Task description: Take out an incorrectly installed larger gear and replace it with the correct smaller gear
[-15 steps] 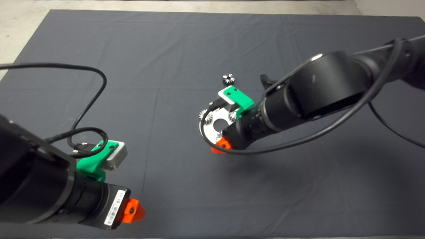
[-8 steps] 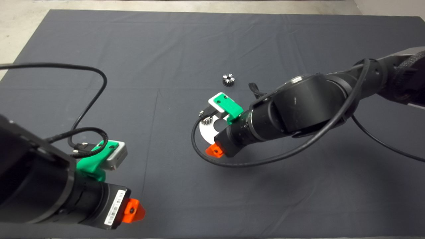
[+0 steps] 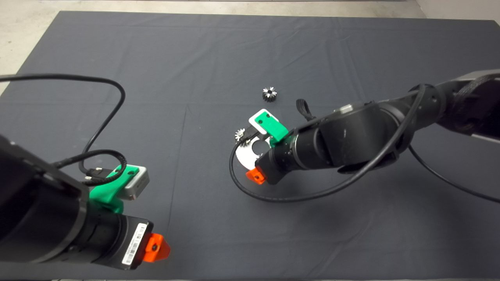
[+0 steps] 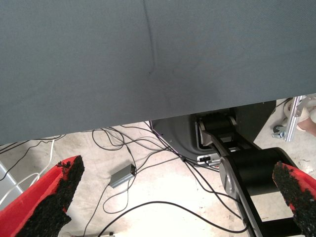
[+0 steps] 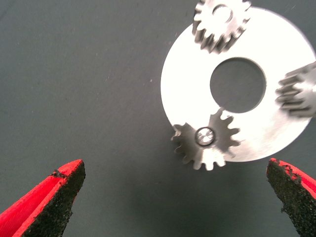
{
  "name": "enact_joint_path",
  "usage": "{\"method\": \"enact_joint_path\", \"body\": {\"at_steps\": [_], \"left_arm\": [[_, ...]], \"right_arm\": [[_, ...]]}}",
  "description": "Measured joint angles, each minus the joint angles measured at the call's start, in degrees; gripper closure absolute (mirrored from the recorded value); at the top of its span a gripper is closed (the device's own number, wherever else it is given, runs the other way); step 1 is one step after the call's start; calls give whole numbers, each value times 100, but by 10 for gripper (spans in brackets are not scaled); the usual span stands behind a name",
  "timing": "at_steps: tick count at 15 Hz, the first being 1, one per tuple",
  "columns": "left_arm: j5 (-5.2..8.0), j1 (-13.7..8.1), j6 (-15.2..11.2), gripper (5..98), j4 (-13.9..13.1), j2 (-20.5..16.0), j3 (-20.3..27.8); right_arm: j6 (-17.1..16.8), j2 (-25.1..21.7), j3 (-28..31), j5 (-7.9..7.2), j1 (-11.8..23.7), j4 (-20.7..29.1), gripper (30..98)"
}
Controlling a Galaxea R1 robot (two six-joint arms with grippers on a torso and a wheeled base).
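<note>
Mat (image 3: 156, 58) dark and creased, right claw (image 5: 173, 197) wide open, empty, above disc (image 5: 276, 133); left claw (image 4: 177, 197) likewise, apparently parked.

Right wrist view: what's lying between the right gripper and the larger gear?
Nothing. In the right wrist view only bare mat shows between the right gripper, jaws open, and the larger gear on its pin.

The right gripper (image 5: 175, 197) hangs above the dark mat (image 5: 84, 84) with its 2 red fingers (image 5: 47, 200) spread wide. Beyond them a silver ring plate (image 5: 276, 133) carries 3 gears; the nearest, larger gear (image 5: 206, 139) overhangs the plate's edge on a shiny pin (image 5: 204, 136).
</note>
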Motion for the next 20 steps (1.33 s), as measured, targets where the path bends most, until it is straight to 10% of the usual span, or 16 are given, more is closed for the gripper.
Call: {"method": "enact_joint_path", "body": {"at_steps": [20], "left_arm": [[0,0,-2,54,0,0,0]], "right_arm": [[-296,-174,-255,-84,-566,-578,309]]}}
